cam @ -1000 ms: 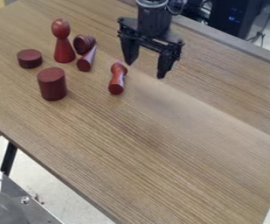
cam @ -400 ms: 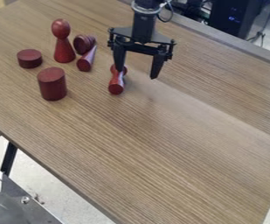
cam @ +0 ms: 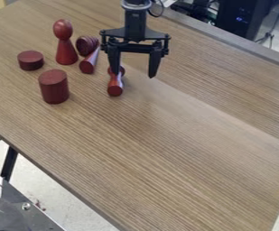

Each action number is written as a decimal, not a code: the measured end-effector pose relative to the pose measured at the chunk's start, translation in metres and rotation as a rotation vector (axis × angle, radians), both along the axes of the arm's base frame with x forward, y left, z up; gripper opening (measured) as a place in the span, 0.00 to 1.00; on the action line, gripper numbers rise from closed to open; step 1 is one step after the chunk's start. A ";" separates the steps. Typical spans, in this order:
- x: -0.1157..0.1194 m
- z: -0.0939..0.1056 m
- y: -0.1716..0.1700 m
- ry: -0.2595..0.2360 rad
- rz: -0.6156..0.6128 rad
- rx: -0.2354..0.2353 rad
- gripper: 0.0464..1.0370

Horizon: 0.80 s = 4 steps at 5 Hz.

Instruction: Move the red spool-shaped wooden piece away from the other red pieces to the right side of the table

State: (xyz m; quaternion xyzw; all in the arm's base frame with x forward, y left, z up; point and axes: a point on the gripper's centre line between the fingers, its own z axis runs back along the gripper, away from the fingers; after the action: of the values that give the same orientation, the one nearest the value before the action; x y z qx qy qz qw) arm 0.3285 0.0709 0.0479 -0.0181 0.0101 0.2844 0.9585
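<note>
My gripper [cam: 133, 75] hangs open over the upper part of the wooden table, with nothing between its fingers. The finger on the left of the view is in front of the far end of a small red peg-like piece [cam: 115, 85] lying on the table, and seems to touch it. To the left lie a ridged red piece [cam: 86, 45] and a red cone-shaped piece [cam: 89, 63]. A red figure with an egg-shaped head [cam: 65, 48] stands upright beside them. A flat red disc [cam: 30, 60] and a taller red cylinder [cam: 54, 86] rest farther left.
The wooden table [cam: 183, 153] stretches toward the bottom right, its near edge running diagonally from the left. Dark equipment [cam: 245, 22] stands beyond the far edge. A grey metal surface [cam: 20, 210] is at the bottom left.
The gripper has moved left, staying open. The small peg-like piece has shifted slightly left between the last two views. The other red pieces have kept their places.
</note>
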 end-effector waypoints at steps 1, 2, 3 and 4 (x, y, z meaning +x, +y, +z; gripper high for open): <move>-0.002 0.000 0.003 0.004 0.002 -0.006 0.96; -0.003 0.001 0.004 0.012 0.000 -0.008 0.96; -0.004 0.000 0.006 0.017 0.002 -0.004 0.96; -0.004 0.003 0.012 0.019 0.014 0.008 0.96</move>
State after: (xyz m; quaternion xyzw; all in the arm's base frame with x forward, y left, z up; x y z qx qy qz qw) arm 0.3243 0.0825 0.0511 -0.0116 0.0180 0.2914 0.9563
